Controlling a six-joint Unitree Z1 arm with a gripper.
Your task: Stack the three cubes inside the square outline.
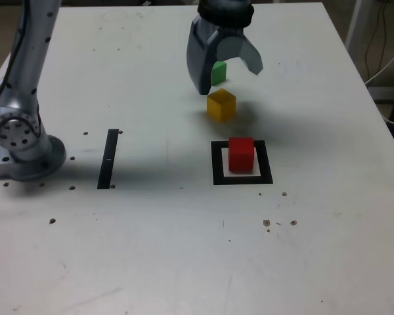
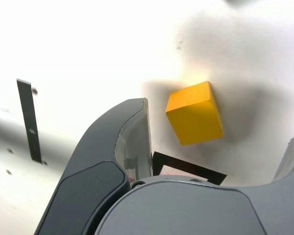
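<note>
The glossy grey tool (image 1: 230, 79) is hanging with its two curved jaws spread wide and released, grasping nothing, over the matte white, speckled tabletop (image 1: 328, 249). A smooth yellow cube (image 1: 221, 105) is sitting just below it, the green cube (image 1: 218, 72) showing between the jaws behind. At five o'clock from the yellow one, the red cube (image 1: 241, 154) is resting inside the thick black square outline (image 1: 217, 164). A narrow black strip (image 1: 108, 159) is lying well apart at nine o'clock from the outline.
</note>
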